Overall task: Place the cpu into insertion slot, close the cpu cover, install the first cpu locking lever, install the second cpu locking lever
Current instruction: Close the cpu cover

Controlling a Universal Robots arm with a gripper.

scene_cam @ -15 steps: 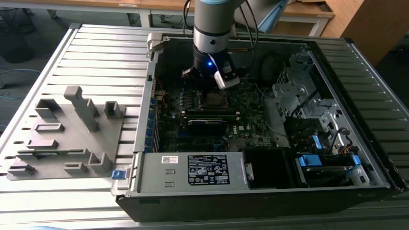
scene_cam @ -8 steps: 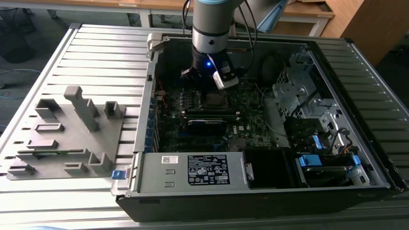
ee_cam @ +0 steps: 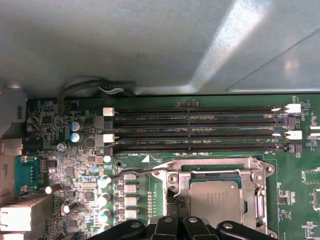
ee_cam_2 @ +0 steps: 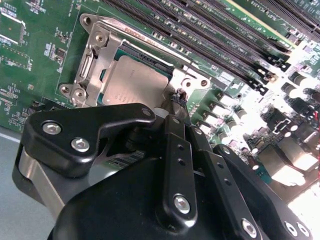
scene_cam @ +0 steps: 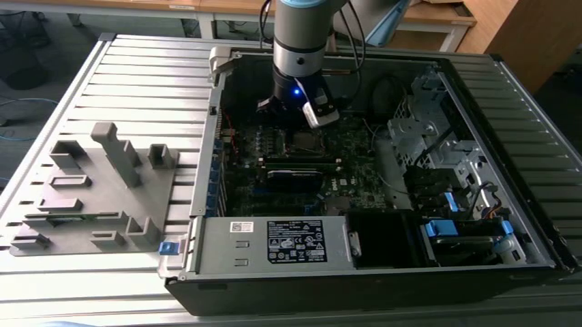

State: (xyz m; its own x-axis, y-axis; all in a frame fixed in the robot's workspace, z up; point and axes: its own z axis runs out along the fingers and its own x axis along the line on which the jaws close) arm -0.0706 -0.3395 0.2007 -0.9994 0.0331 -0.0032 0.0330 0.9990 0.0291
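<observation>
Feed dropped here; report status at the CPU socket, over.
Gripper low at socket edge. CPU seated, cover down around it. No obstruction seen over socket.

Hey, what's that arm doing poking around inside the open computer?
A robot arm is reaching down into an open computer case, with its gripper right at the edge of the processor socket on the motherboard. The cpu already lies in the insertion slot, and the cpu cover appears lowered around it. A thin metal lever beside the socket looks not latched yet.
</observation>
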